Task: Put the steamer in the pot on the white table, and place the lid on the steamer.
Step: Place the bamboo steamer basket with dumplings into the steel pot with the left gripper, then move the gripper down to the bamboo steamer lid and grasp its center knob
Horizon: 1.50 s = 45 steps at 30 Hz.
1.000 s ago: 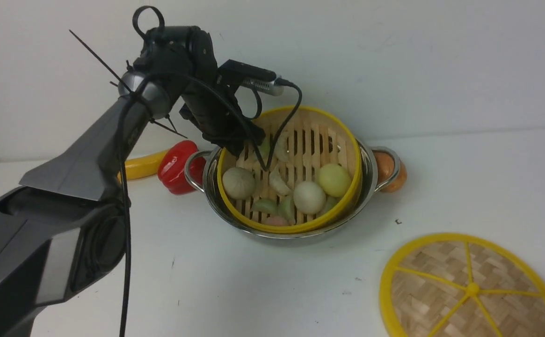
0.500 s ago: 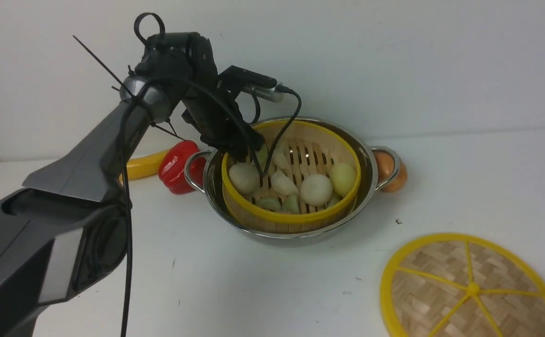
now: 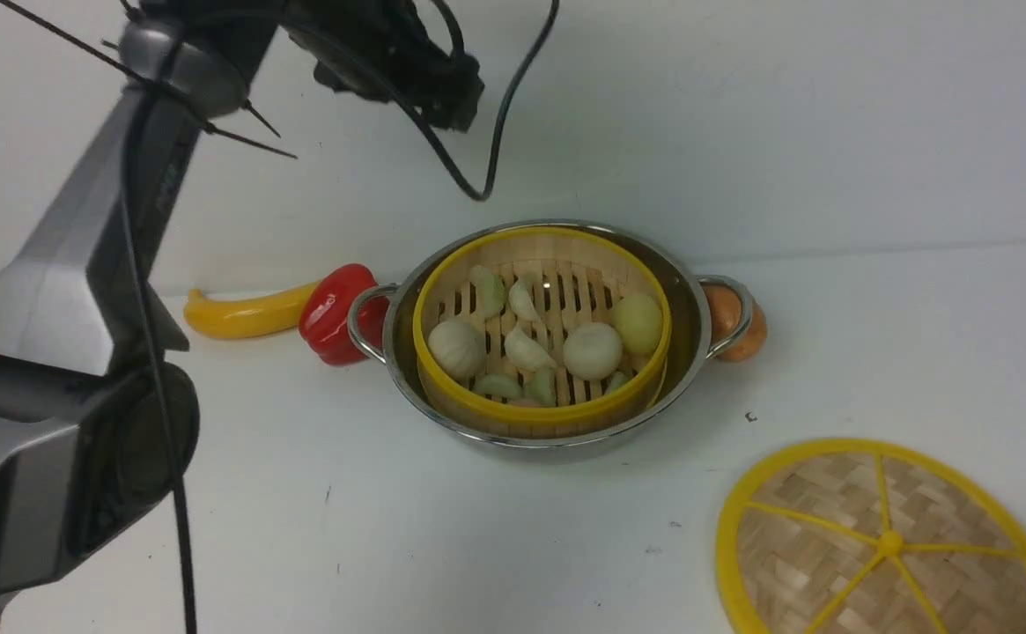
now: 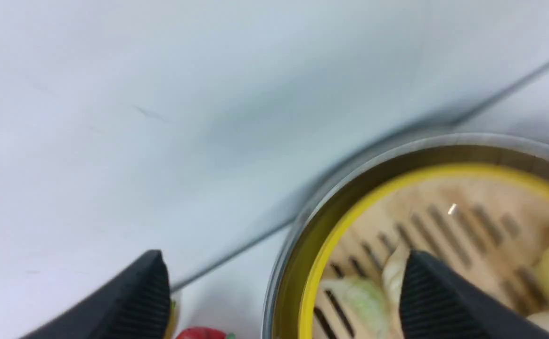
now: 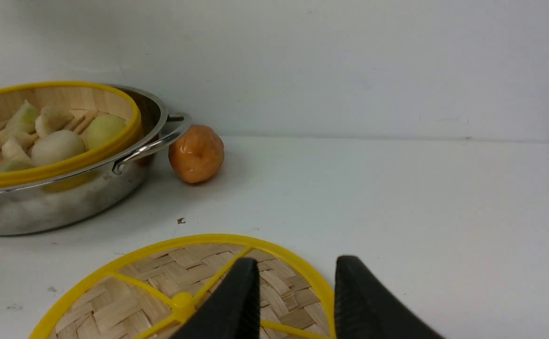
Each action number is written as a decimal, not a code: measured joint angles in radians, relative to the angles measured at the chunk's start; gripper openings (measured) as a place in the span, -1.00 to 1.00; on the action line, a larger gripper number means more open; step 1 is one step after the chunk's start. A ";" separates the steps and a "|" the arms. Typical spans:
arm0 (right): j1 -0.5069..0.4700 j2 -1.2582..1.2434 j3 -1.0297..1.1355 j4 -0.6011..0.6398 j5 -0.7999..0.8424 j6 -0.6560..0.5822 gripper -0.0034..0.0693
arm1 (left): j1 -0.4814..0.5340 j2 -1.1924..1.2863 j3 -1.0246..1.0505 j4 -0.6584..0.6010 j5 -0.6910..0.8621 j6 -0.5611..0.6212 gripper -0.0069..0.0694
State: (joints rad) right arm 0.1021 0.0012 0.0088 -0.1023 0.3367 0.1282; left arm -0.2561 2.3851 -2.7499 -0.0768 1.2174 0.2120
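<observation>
On the left, the left gripper (image 4: 283,278) hangs high above the pot's left rim, jaws spread wide with nothing between them. That looks like a hand finished with its load and out of the way of what must come in from the right.

Below it, on the table (image 3: 477,528), a banana (image 3: 244,314) and a red pepper (image 3: 332,313) lie by the back wall, the pepper touching the pot's left handle. Neither belongs to the job.

The pot (image 3: 696,295) stands mid-table and the steamer (image 3: 539,414) sits inside it, upright and level, its yellow rim ringed by steel, nearer the left wall than the right. The buns and dumplings lie loose on its slats. I judge the first half of the task done.

A small orange ball (image 5: 196,153) rests against the pot's right handle.

Further right and nearer the robot, the lid (image 3: 887,541) lies flat on the table, well apart from the pot. The right gripper (image 5: 297,263), seen only by its wrist camera, is held still well above the table, short of the lid. Its jaws are a modest gap apart and seem to grip nothing, clear of the rim. It points nearly level, not lined up to pinch that thin rim.
</observation>
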 joint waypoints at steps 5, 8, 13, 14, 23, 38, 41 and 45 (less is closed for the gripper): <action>0.000 0.000 0.000 0.000 0.000 0.000 -0.23 | -0.001 -0.045 0.000 -0.001 0.001 -0.108 0.46; 0.000 0.000 0.000 0.000 0.000 0.000 -0.23 | -0.001 -0.057 0.003 0.000 0.002 -0.158 0.29; 0.000 0.000 0.000 0.000 0.000 0.000 -0.23 | -0.001 -0.120 0.003 0.005 0.002 -0.191 -0.11; 0.000 0.000 0.000 0.000 0.000 0.000 -0.23 | -0.001 -0.131 0.003 0.006 0.002 -0.192 -0.19; 0.000 0.000 0.000 0.000 0.000 0.000 -0.23 | -0.001 -0.267 0.003 -0.046 0.002 -0.205 -0.85; 0.000 0.000 0.000 0.000 0.000 0.000 -0.23 | -0.002 -0.268 0.041 -0.063 0.002 -0.196 -0.84; 0.000 0.000 0.000 0.000 0.000 0.000 -0.23 | -0.003 -0.346 0.183 -0.038 0.002 -0.195 -0.82; 0.000 0.000 0.000 0.000 0.000 0.000 -0.23 | -0.003 -0.583 0.570 -0.005 -0.070 -0.193 -0.82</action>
State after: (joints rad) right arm 0.1021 0.0012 0.0088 -0.1023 0.3367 0.1282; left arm -0.2587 1.8022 -2.1798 -0.0814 1.1473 0.0188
